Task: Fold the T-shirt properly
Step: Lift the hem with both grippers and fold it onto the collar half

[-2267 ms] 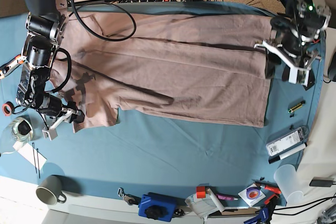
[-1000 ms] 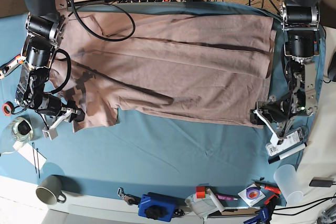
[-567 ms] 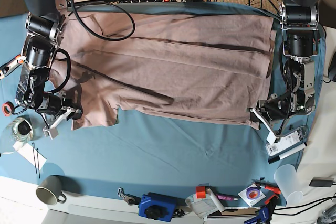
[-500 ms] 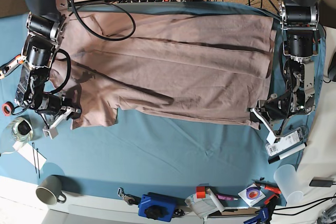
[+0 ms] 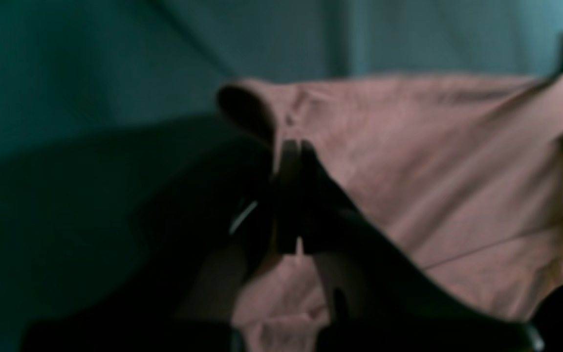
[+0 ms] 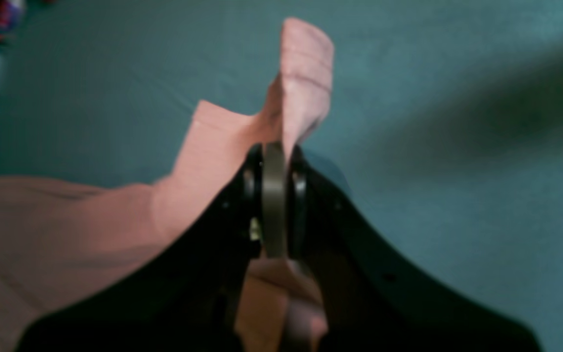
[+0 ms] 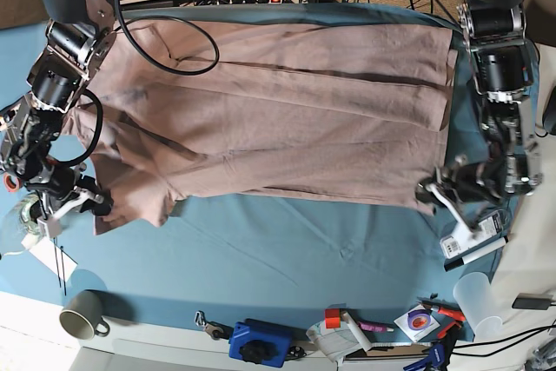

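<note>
A two-armed robot works at a mauve T-shirt (image 7: 278,110) spread flat across a teal cloth (image 7: 287,249) on the bench, collar end toward the mug (image 7: 82,314) and hem toward the clear plastic cup (image 7: 479,301). The left hand (image 7: 432,193) is clamped on the hem corner nearest the cup; its wrist view shows the jaws pressed together with pink fabric (image 5: 408,195) bunched around them. The right hand (image 7: 95,206) is pinched shut on the sleeve corner at the mug end, where a flap of cloth (image 6: 306,73) stands up from the closed jaws.

The shirt looks light, soft and limp, likely to sag and crease wherever it is unsupported, so corners and seamed edges seem the surest holds, with both ends lifted together.

Compared with half a second earlier, the right hand has drawn its corner away from the shirt body toward the mug, stretching the sleeve end into a point, while the left hand has come down and closed on the hem.
</note>
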